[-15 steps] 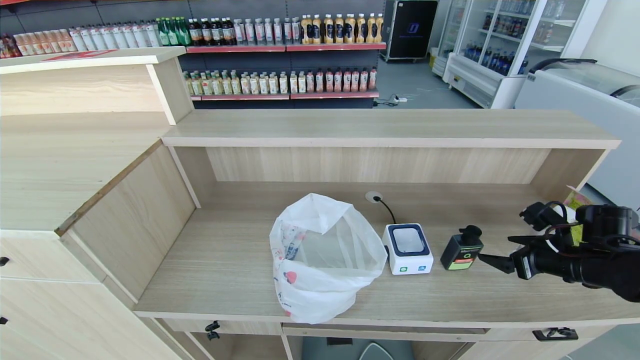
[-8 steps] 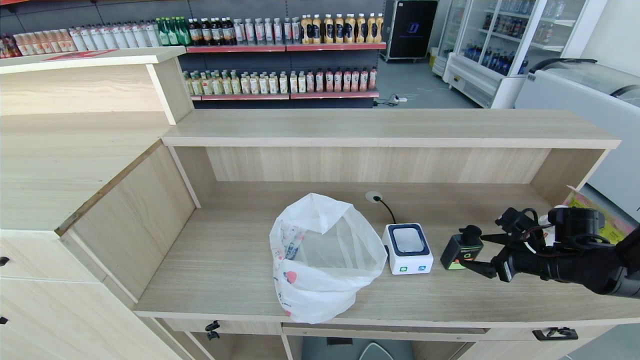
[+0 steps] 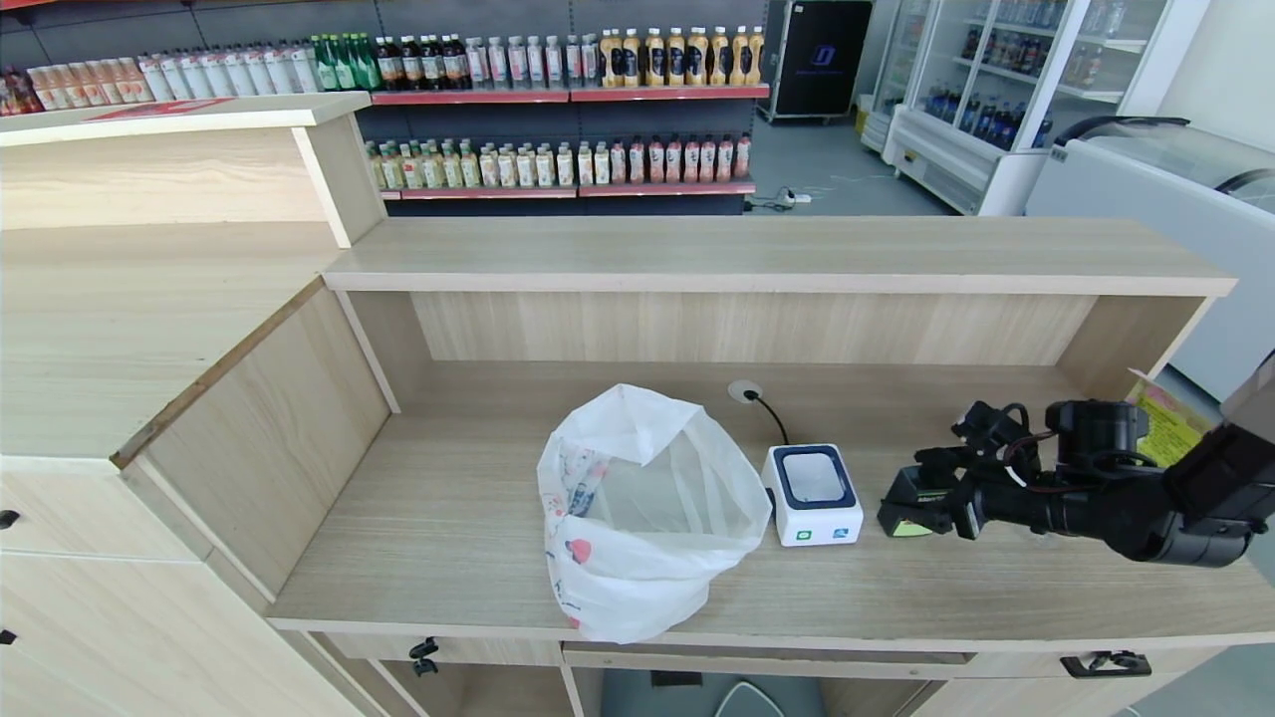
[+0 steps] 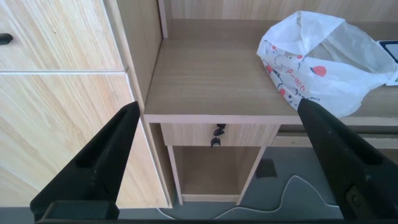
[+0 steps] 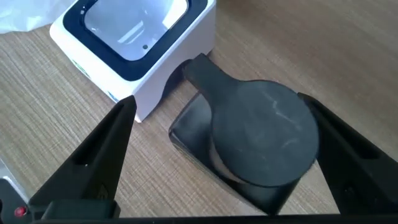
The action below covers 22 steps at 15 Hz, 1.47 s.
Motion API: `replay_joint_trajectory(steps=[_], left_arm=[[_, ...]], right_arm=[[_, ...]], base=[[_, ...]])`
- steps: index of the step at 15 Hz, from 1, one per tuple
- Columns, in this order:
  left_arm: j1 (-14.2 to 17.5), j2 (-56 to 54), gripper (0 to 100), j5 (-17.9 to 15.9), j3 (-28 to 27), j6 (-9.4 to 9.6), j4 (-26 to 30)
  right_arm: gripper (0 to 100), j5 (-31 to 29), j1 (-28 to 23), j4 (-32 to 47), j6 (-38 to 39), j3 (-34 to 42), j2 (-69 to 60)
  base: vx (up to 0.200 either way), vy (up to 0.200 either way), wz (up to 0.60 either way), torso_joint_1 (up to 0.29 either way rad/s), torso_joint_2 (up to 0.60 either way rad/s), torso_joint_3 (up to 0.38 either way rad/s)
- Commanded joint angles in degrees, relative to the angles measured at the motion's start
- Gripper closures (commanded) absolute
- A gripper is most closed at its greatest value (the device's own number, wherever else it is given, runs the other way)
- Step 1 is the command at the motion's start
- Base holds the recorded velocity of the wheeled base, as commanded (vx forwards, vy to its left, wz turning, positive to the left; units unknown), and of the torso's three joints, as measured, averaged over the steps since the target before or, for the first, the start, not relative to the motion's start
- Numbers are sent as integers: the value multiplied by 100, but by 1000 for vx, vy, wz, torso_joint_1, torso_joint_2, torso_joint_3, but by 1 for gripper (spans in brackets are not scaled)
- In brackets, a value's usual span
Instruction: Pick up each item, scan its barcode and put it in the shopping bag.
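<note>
A small black bottle point(image 3: 902, 495) with a green label and a black pump cap point(image 5: 264, 140) stands on the wooden counter, just right of the white scanner point(image 3: 812, 493). My right gripper point(image 3: 921, 488) is open at the bottle, one finger on each side of it, with a gap showing only at the left finger. The scanner point(image 5: 134, 37) sits right beside the bottle. A white plastic shopping bag point(image 3: 647, 508) stands open to the scanner's left. My left gripper point(image 4: 217, 109) hangs open and holds nothing, high off the counter's front left corner, with the bag point(image 4: 323, 56) beyond it.
The counter point(image 3: 448, 518) has a raised back wall and side panels. A cable runs from the scanner to a hole point(image 3: 745, 391) behind it. A yellow packet point(image 3: 1170, 428) lies at the far right. Drawers with keys point(image 3: 423, 657) sit under the front edge.
My right arm has moved left along the counter, bringing its open fingers from beside the bottle to either side of it. The bag, the scanner and the bottle have stayed put.
</note>
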Motion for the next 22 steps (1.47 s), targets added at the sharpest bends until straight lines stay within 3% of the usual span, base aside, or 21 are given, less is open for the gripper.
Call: replay_joint_trajectory(steps=[1, 11, 12, 19, 22], left_arm=[[0, 6, 0, 0, 0, -4, 0], [0, 6, 0, 0, 0, -4, 0], [0, 6, 0, 0, 0, -4, 0], [0, 6, 0, 0, 0, -4, 0], [0, 6, 0, 0, 0, 5, 0]], right_arm=[[0, 2, 92, -7, -5, -35, 173], [0, 204, 356, 2, 4, -211, 507], [100, 239, 356, 2, -5, -220, 516], [100, -112, 189, -7, -374, 158, 112], [100, 90, 110, 11, -471, 993, -1374]], base=[[0, 0, 0, 0, 0, 0], [0, 0, 0, 0, 0, 0], [0, 0, 0, 0, 0, 0], [0, 0, 0, 0, 0, 0], [0, 0, 0, 0, 0, 0]])
